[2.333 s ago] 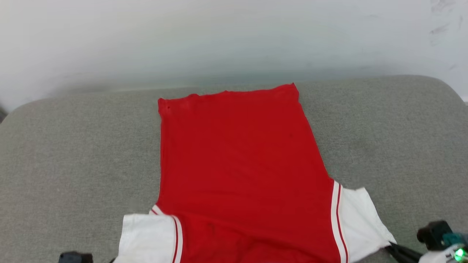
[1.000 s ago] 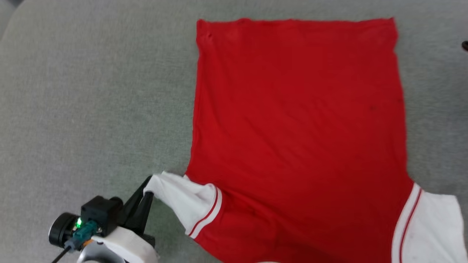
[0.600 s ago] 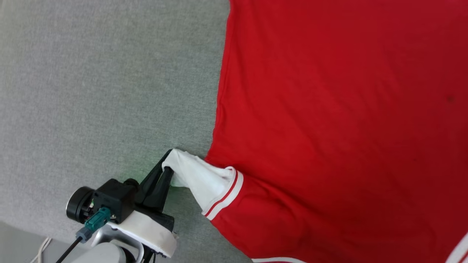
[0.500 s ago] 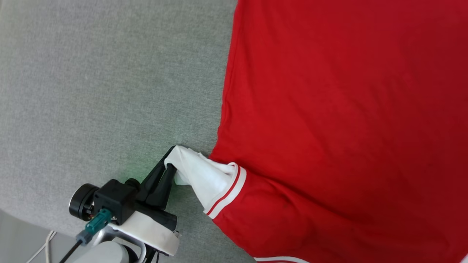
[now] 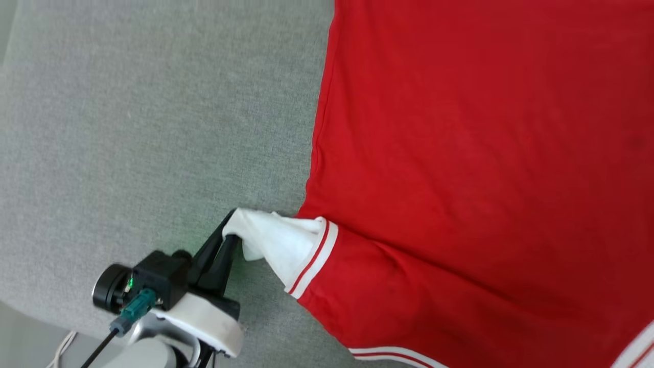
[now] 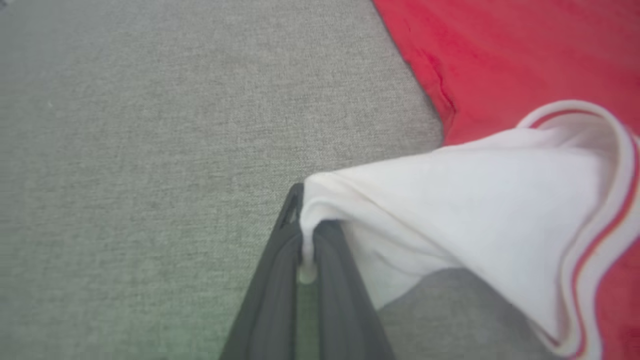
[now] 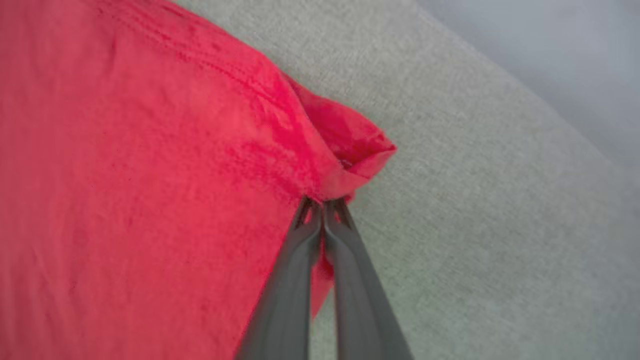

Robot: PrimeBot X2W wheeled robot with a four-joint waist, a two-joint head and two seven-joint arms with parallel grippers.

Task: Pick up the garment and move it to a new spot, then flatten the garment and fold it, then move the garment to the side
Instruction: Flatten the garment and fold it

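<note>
Jaws: left gripper's clamped on the white sleeve tip; right gripper's clamped on a bunched red corner.
Garment: smooth red jersey, spread flat on the cushion.
Sleeve: pulled into a soft cone, red-white striped trim.
Cushion: grey woven fabric, rounded edge.

1. Padded surface: grey woven upholstery, fine weave. Lies under and round left gripper; rounded edge behind its wrist.
2. Floor: pale grey strip past that edge, w/ white cable.
3. Backdrop: pale grey-blue, blurred, beyond surface edge ahead-right of right gripper.
4. Light: even, diffuse; faint green tint on upholstery just beside left gripper.
</note>
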